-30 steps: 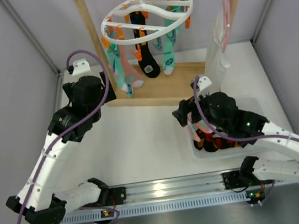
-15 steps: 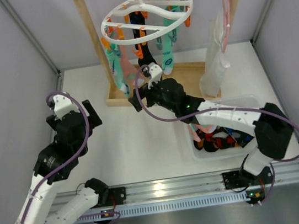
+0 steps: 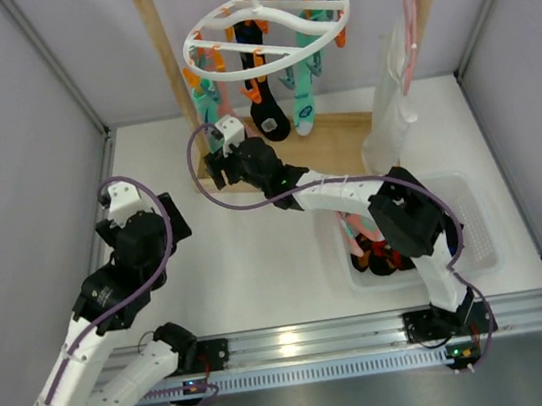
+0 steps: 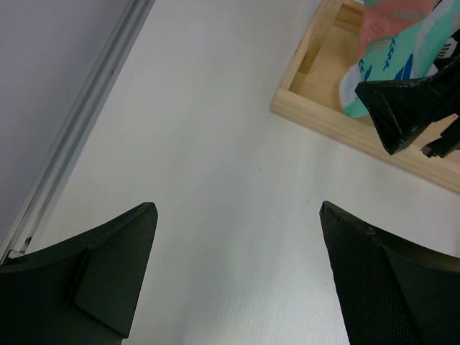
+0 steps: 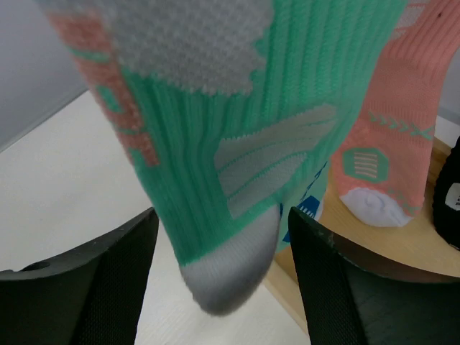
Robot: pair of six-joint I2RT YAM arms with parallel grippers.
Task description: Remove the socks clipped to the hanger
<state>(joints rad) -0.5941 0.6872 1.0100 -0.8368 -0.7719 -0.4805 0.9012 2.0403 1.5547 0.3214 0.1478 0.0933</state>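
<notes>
The hanger (image 3: 266,24) hangs from the wooden rack (image 3: 166,86) as it did a second ago, with socks (image 3: 266,113) still clipped round it, so your job is far from done. What has moved is your two arms. The right arm has left the bin (image 3: 479,234), where loose socks already lie, and has swung across to the rack's left side. The left arm has drawn back from that same corner and now sits high over the table (image 3: 260,265), out of the way.

Your left gripper (image 4: 236,212) is spread wide with nothing between its fingers. Your right gripper (image 5: 221,223) is spread too, one finger on either side of the grey toe of a teal sock (image 5: 215,129). That sock hangs from the ring's left edge, with a pink sock (image 5: 388,144) just behind it. This looks like the start of your next pick: you have yet to close on the toe and pull down to free it from its clip.
</notes>
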